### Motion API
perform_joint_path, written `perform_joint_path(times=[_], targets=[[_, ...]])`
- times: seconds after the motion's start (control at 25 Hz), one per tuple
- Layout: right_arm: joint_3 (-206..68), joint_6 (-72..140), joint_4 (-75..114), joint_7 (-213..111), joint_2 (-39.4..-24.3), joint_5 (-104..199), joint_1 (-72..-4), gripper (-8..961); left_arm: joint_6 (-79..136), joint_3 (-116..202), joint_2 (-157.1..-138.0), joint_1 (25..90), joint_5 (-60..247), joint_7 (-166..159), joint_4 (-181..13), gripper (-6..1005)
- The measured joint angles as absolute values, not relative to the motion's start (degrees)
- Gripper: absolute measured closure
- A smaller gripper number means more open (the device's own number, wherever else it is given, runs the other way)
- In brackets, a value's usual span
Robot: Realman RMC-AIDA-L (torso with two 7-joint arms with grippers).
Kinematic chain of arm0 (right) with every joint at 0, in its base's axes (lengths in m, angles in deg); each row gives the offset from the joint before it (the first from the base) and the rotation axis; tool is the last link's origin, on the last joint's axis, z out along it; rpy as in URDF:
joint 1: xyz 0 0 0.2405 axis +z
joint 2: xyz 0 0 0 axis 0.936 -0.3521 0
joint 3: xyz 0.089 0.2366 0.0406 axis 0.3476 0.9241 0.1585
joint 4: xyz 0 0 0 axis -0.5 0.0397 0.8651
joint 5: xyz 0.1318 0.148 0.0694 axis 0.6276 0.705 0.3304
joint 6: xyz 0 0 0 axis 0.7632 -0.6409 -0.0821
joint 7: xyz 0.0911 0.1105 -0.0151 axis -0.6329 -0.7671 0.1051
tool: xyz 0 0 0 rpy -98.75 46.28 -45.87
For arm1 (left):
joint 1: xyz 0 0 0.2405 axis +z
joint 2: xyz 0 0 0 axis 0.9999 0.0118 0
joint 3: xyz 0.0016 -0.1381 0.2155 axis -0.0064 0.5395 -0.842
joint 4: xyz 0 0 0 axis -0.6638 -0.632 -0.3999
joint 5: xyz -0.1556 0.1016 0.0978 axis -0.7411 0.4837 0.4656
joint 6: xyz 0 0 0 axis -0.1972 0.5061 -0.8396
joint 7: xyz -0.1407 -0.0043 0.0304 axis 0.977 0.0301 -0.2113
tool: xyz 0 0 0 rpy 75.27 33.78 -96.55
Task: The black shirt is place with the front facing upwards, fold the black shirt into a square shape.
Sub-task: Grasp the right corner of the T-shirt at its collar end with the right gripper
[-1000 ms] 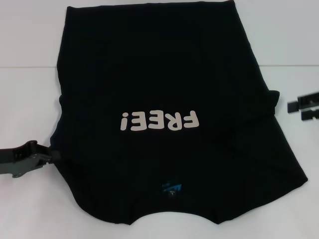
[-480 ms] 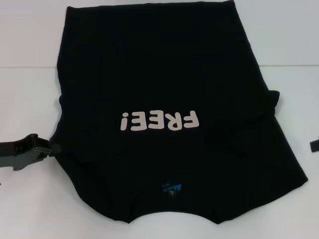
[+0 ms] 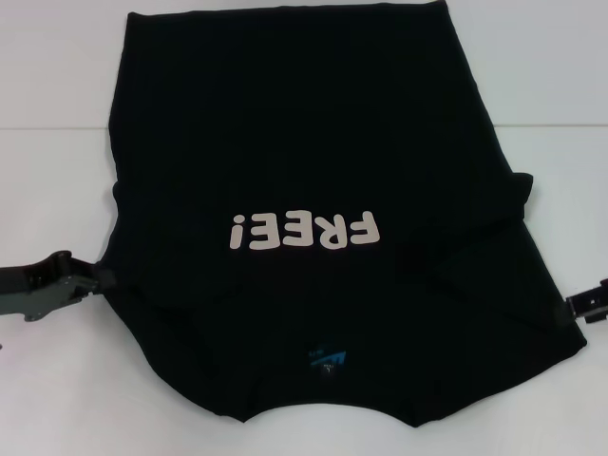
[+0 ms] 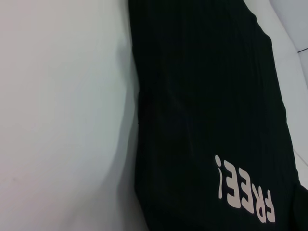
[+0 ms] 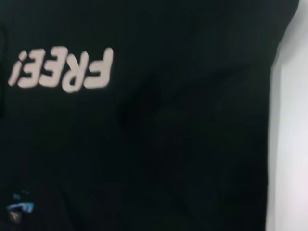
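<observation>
**A:** From the head camera — where is the black shirt (image 3: pixel 313 218)?

**B:** Spread front-up on the white table (image 3: pixel 57 114), neck nearest the robot. Cream letters (image 3: pixel 304 231) read "FREE!", upside down from here, with a small blue neck label (image 3: pixel 326 359) below them; its print is too small to read. The left gripper (image 3: pixel 90 277) touches the shirt's left edge, the right gripper (image 3: pixel 587 304) its right edge. Whether either is parted or closed, I cannot tell.

**A:** The left wrist camera?

**B:** Black cloth beside bare table — "FREE!" again.

**A:** The right wrist?

**B:** Cloth fills most of it; lettering and blue label show.
</observation>
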State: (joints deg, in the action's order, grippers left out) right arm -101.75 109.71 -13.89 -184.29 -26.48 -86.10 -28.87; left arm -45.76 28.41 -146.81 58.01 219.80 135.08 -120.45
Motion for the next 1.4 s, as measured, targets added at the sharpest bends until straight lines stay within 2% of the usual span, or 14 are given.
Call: perform_joint_path(times=[0.88, 1.4], targets=[[-103.1, 108.5, -13.6, -185.2, -28.14, -88.3, -28.9, 344, -45.1, 28.4, -146.73, 57.8, 219.8, 135.3, -119.7, 962], [-102.9, 108.5, -13.5, -185.1, -30.15, -88.8, -27.6, 345, -45.1, 28.9, -146.73, 57.8, 219.7, 135.3, -119.7, 962]])
